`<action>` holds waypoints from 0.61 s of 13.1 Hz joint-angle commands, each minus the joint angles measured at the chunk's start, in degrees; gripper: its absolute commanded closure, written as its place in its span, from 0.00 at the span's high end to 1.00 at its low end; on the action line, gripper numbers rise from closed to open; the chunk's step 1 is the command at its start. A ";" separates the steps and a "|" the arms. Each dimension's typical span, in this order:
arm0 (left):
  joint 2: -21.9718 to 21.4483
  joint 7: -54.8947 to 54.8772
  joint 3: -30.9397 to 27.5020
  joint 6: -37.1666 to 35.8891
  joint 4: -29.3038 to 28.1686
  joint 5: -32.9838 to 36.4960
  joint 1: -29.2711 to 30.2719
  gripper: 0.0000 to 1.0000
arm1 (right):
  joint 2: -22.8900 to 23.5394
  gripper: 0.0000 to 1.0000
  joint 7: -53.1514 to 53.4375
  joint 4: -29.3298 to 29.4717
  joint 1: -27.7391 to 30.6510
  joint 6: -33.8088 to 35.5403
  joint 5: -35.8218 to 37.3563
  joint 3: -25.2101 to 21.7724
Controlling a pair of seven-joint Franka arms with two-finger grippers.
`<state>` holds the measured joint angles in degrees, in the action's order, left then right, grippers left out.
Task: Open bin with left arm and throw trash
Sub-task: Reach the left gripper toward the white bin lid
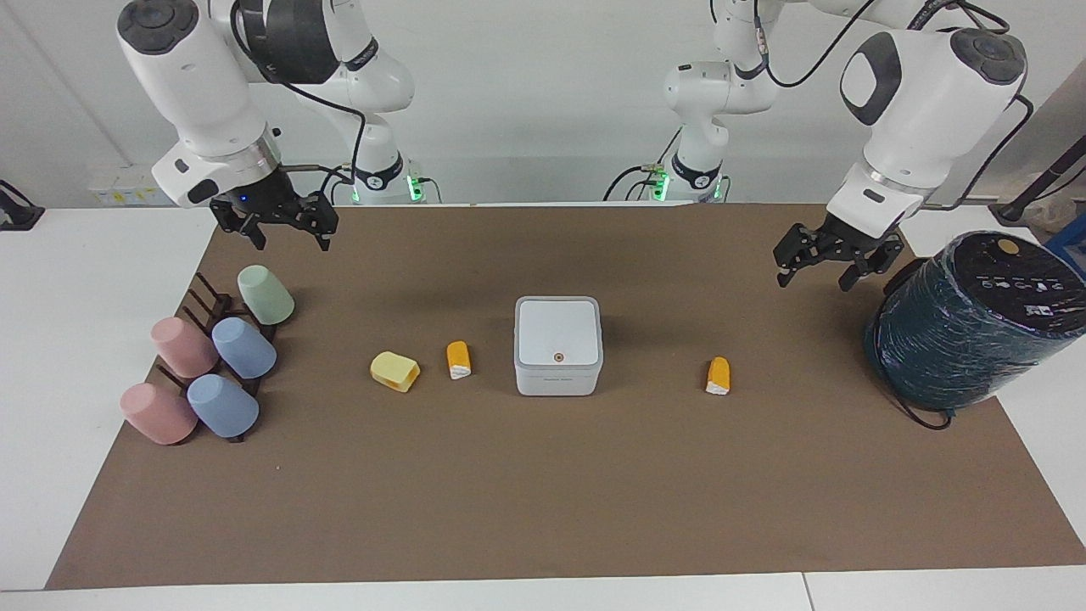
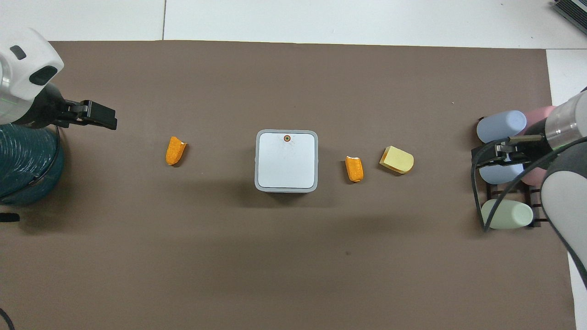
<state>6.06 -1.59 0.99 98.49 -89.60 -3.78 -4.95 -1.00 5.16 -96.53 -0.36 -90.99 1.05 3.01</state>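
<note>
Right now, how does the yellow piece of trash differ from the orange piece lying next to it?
The yellow block is pale, broad and rounded; the orange wedge beside it is narrower, bright orange with a white end. The orange wedge lies closer to the bin; the yellow block lies more toward the right arm's end. Both lie loose on the brown mat, untouched, and the bin's lid is shut.

- One white bin (image 1: 558,346), lid shut, orange button on top.
- Trash pieces, three: one pale yellow block (image 1: 395,371), two orange wedges (image 1: 459,359) (image 1: 719,375) with white ends.
- Pastel cups, five: two pink (image 1: 183,346) (image 1: 158,413), two blue (image 1: 243,347) (image 1: 222,405), one green (image 1: 265,294).
- One dark cup rack (image 1: 208,305).
- One dark teal wrapped cylinder (image 1: 967,327).
- One brown mat (image 1: 543,492).
- Robot arms, two, one gripper each (image 1: 836,260) (image 1: 273,222).
</note>
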 commanded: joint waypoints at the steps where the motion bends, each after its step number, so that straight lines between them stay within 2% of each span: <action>1: -2.02 -0.43 0.07 -0.75 -2.07 -0.96 0.20 1.00 | -0.75 1.00 0.91 -0.58 0.36 -0.23 -0.52 0.24; 4: -2.90 0.18 0.77 0.03 -4.26 -0.87 -0.85 1.00 | -0.76 1.00 0.38 -0.58 0.62 -0.15 -0.52 0.24; 8: -6.14 3.94 0.94 4.86 -11.81 0.00 -7.87 1.00 | -0.76 1.00 0.29 -0.50 0.62 -0.15 -0.52 0.24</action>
<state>3.82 -0.19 2.39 100.00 -95.30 -3.92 -10.31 -1.01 5.17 -96.53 -0.34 -91.00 1.02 2.96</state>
